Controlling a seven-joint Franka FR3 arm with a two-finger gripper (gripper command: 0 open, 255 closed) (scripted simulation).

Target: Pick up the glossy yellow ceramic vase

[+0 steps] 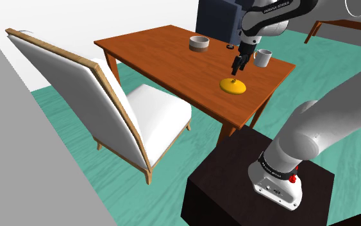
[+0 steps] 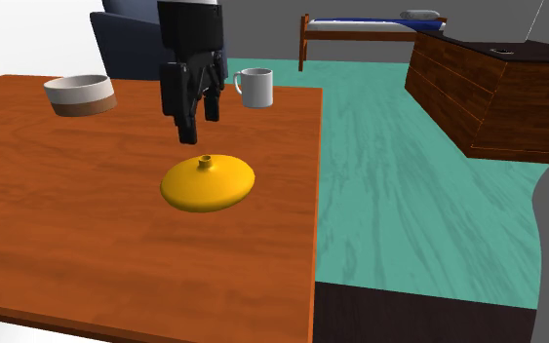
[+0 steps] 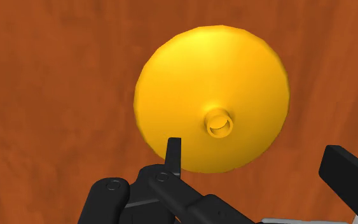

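Shoulder view first: the vase (image 1: 233, 85) is a squat yellow thing with a tiny neck, sitting upright on the wooden counter (image 1: 166, 58), toward the end nearest the stand (image 1: 249, 186) and not far from the long edge on that side. The fingers (image 1: 238, 65) hang right above it, pointing down, not touching it. A mug (image 1: 262, 58) stands close to the counter's corner just behind them, and a bowl (image 1: 199, 43) is further along that same edge. A white-cushioned chair (image 1: 143, 112) is pulled up at the opposite long edge, on a teal floor.

Second exterior view: the vase (image 2: 209, 183) sits about midway along the counter (image 2: 87, 224), closer to its right edge than to the middle. The fingers (image 2: 186, 117) are above it with a clear gap down to the neck. They're parted and have nothing in them. The bowl (image 2: 80, 95) and mug (image 2: 254, 87) line up along the far edge, well apart from the vase.

Wrist view: looking straight down on the vase (image 3: 212, 95), round with the little open neck a bit off centre. The two fingers (image 3: 173, 153) stand wide apart and empty, with the neck lying between them but lower down, so nothing is clasped. Bare counter (image 3: 56, 76) all round it.
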